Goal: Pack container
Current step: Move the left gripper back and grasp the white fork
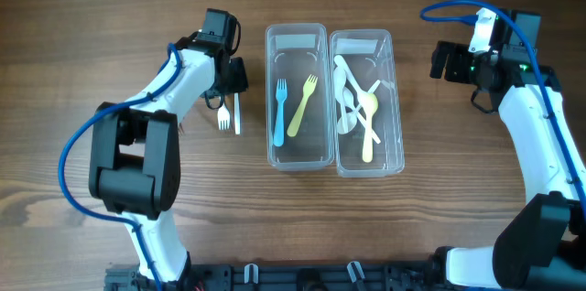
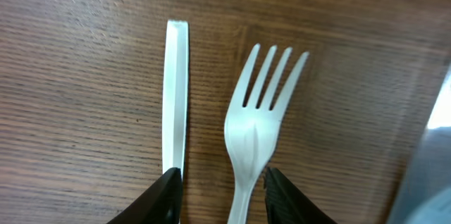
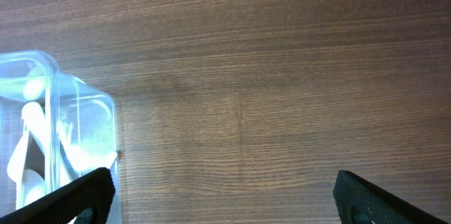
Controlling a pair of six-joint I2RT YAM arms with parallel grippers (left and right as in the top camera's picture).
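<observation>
**Fork and stick left on the table**

Two clear boxes sit side by side in the middle of the table. The left box has a blue fork and a yellow fork in it. The right box has white spoons and a yellow spoon in it. So a good part of the packing looks done.

At least two things are not packed yet. A white fork and a white stick, maybe a knife, lie next to each other on the wood, just left of the boxes.

The left gripper is low over them. Its fingers are part way open, one on each side of the fork's handle. There is a gap, so it is not pinching the fork yet. One finger covers the end of the stick.

The right gripper is wide open and holds nothing. It hangs over bare wood, to the right of the boxes.

I think the white fork goes in with the other forks.
</observation>
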